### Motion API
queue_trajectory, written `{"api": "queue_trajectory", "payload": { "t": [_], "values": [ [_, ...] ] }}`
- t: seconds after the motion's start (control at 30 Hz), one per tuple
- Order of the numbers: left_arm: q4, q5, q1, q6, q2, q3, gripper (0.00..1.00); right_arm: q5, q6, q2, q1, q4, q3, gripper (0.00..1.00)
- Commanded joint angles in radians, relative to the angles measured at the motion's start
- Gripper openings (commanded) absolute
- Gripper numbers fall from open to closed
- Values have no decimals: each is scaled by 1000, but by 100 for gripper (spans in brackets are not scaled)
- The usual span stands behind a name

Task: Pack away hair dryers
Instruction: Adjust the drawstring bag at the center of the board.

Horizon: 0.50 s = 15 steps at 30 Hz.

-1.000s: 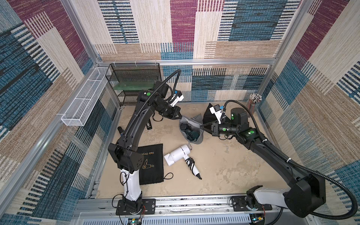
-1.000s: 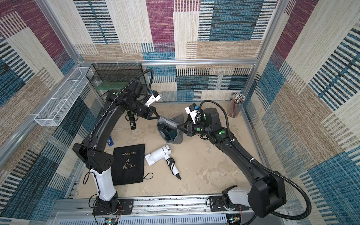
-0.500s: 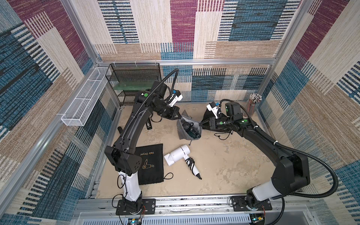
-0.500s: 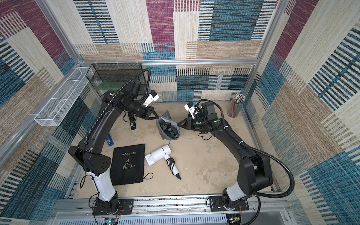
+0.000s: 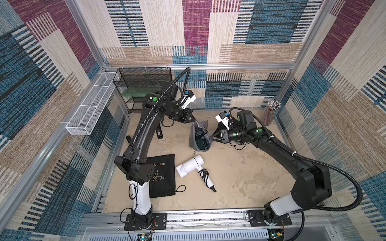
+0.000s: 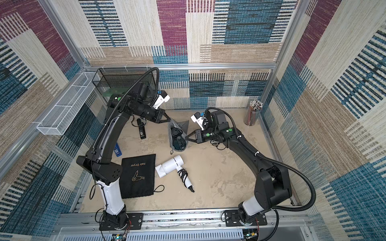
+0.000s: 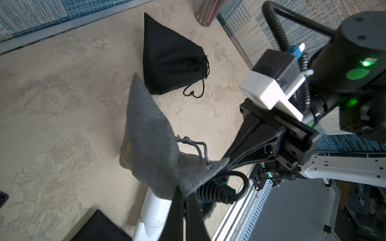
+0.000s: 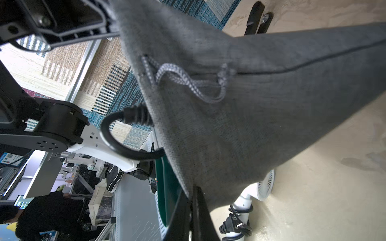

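Note:
A grey drawstring pouch (image 5: 193,137) (image 6: 170,135) hangs off the table between my two grippers, its mouth stretched open. A dark teal hair dryer (image 5: 201,139) (image 6: 178,138) sits inside it, with its black cord looping out of the mouth (image 7: 213,192). My left gripper (image 5: 195,121) (image 7: 184,194) is shut on the far rim. My right gripper (image 5: 210,136) (image 8: 191,194) is shut on the near-right rim. A white hair dryer (image 5: 191,167) (image 6: 170,165) with a bundled cord lies on the table in front of the pouch.
A flat black pouch (image 5: 163,177) lies front left. A filled, cinched black pouch (image 7: 169,62) sits behind the right arm. A slim black stick (image 5: 159,132) and a blue one (image 6: 117,150) lie left. Mesh rack (image 5: 144,83) and pencil cup (image 5: 270,112) line the back, wire basket the left wall.
Both grippers kept their hold. The pouch shifted slightly left and back and now hangs more upright, while the right arm's elbow drew back toward its base.

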Motion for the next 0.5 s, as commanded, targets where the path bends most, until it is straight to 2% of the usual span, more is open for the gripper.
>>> {"api": "queue_trajectory", "payload": {
  "t": [0.0, 0.13, 0.43, 0.47],
  "values": [
    [39, -9, 5, -39, 17, -5, 0, -19, 27, -4, 22, 3, -12, 0],
    [40, -19, 7, -42, 50, -28, 0, -39, 74, -4, 38, 70, -39, 0],
    [40, 21, 7, -43, 115, -17, 0, 19, 152, 17, 15, 159, -51, 0],
    [41, 21, 7, -43, 116, -28, 3, 31, 163, 18, 12, 173, -58, 0]
  ]
}}
